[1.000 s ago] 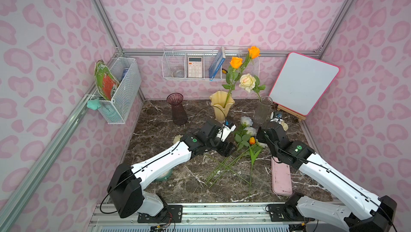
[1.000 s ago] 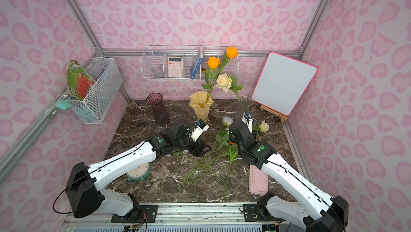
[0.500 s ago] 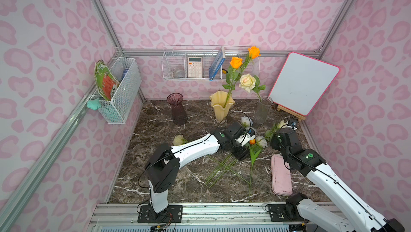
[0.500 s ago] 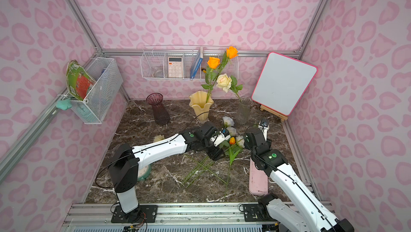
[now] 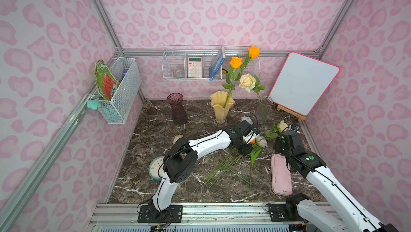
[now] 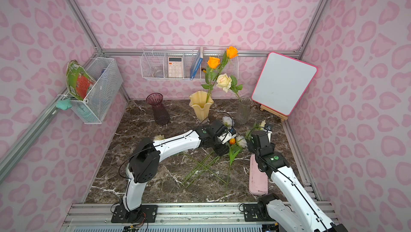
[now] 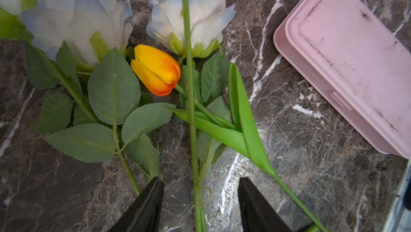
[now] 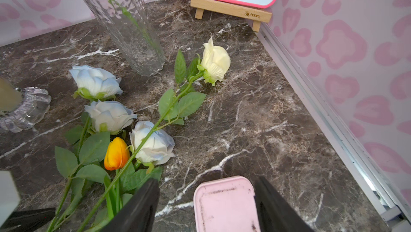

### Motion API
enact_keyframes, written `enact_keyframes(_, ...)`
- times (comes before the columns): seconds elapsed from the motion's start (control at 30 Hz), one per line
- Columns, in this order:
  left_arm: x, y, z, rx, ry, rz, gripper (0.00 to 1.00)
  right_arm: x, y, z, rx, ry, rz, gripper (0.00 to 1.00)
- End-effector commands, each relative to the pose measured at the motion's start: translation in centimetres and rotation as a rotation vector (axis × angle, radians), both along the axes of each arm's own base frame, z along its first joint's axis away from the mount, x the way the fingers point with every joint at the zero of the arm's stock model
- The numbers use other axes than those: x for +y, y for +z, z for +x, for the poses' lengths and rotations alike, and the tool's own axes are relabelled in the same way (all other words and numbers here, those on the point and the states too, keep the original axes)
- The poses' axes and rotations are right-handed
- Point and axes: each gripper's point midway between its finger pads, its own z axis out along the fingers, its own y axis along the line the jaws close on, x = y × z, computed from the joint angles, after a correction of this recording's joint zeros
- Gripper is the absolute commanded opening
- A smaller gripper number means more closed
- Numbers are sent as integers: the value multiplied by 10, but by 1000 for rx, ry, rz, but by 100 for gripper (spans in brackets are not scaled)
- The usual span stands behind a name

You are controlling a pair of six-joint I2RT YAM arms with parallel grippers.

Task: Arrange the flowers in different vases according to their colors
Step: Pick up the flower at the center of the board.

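Pincer first: the left gripper (image 7: 200, 180) stands open, a black jaw on either side of one bare green stem (image 7: 193, 144), neither touching it. That stem seems to belong to the cream-yellow rose (image 8: 215, 64), whose bud lies on the marble (image 8: 255, 130) right of centre in both top views, near the easel (image 8: 231, 8). On its way the stem crosses a white-bluish rose (image 7: 191, 15). Closing here looks sound, being below the leaves. But the orange tulip bud (image 7: 156, 69) sends its own stem just beside one jaw, and a rose leaf-stalk (image 7: 126, 166) ends by the other, so the bite should stay centred and take one stem only. A straight lift would probably clear the white bloom beneath. The clear glass vase (image 5: 263, 109), right of the yellow vase (image 5: 221, 106) at the back, already holds a cream rose (image 5: 247, 81) and is likely the goal. The right gripper (image 8: 206, 179) hangs open and empty over the pink case (image 8: 224, 204).
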Motion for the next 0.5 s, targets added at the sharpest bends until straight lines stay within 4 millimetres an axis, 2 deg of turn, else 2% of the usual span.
enact_keyframes(0.0,5,-8,3,-10,-2,40,59,3,2,3,-23,20,16,71)
enact_keyframes(0.17,2,-22,6,0,-2,60,58,3,0,5,-25,24,13,71)
enact_keyframes(0.47,-3,-29,11,-3,3,62,55,4,-5,5,-24,34,28,71)
